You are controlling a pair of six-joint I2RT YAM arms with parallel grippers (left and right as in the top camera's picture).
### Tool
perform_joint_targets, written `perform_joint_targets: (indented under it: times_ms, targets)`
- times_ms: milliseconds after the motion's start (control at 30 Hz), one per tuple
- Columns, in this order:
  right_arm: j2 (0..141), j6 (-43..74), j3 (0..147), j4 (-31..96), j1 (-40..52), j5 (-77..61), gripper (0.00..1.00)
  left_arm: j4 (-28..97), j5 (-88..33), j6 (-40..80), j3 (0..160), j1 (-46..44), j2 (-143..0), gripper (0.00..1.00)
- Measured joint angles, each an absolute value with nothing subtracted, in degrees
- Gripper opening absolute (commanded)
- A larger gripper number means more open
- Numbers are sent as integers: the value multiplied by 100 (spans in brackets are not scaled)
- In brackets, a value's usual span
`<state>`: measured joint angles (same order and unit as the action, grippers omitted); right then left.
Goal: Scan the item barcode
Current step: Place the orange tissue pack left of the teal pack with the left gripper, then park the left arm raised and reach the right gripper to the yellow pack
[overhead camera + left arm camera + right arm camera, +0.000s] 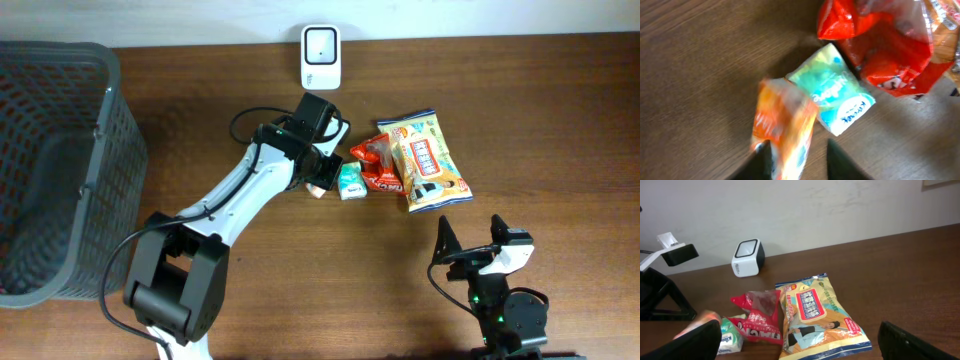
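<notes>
A brown wooden table (330, 300) is spread under everything. A pale wall (790, 210) behind it is shown by the right wrist and overhead views. A dark mesh basket (122, 140) is set at the table's left end.

The left arm (240, 190) is stretched from the near edge up to the middle, with its wrist bent down. The right arm (510, 310) is folded low at the near right. The right gripper (470, 235) is spread wide with nothing in it.

A yellow snack bag (430, 165), a red bag (378, 165) and a teal tissue pack (350, 182) are laid side by side, touching. A white scanner (321, 44) is stood at the far edge.

The small orange packet (782, 127) is seen, blurred, between the fingers (840, 160) of the left gripper (800, 157), just beside the tissue pack. The fingers are parted and a gap is left on one side, so the packet is not squeezed. From above, only a bit of the packet is seen.
</notes>
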<state>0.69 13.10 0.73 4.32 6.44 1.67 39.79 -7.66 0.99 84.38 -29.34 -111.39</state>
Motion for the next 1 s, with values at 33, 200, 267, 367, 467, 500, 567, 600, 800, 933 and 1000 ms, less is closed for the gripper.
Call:
perform_joint_targets:
  times_ms: [33,200,267,367,467,500,567,600,800,933,1000]
  targets:
    - [69,1310,73,432,644,167,98,4169,-718,110,8479,-2934,-11139,82]
    - [69,1310,73,432,644,167,98,5874,-657,115,10263,-2917,-10787,99]
    - [69,1310,73,432,644,169,98,6217,-661,115,10820,-2742,-10167,99]
    - [71,1310,73,432,644,167,98,7011,-631,115,11021,-2445,-9308,99]
    - [69,1308,73,432,644,167,98,7264,-311,633,10993,-2196,-9376,99]
    - [69,1308,73,432,644,169,99,7185,-266,821,10993,-1986,-9378,99]
    - [80,1332,60,161,644,165,98,7146,-178,1037,10993,-1627,-9432,99]
    - [62,1715,67,-397,644,-388,98,7157,-165,1063,10993,-1610,-9522,99]
    - [82,2530,207,-1833,644,-2722,98,7240,-148,1142,10967,-1610,-10175,99]
    - [1406,952,2930,1634,644,-2021,98,7238,-143,1146,10960,-1610,-10191,99]
    - [2963,563,4646,3343,644,-1610,98,7225,-150,1146,10960,-1610,-10191,99]
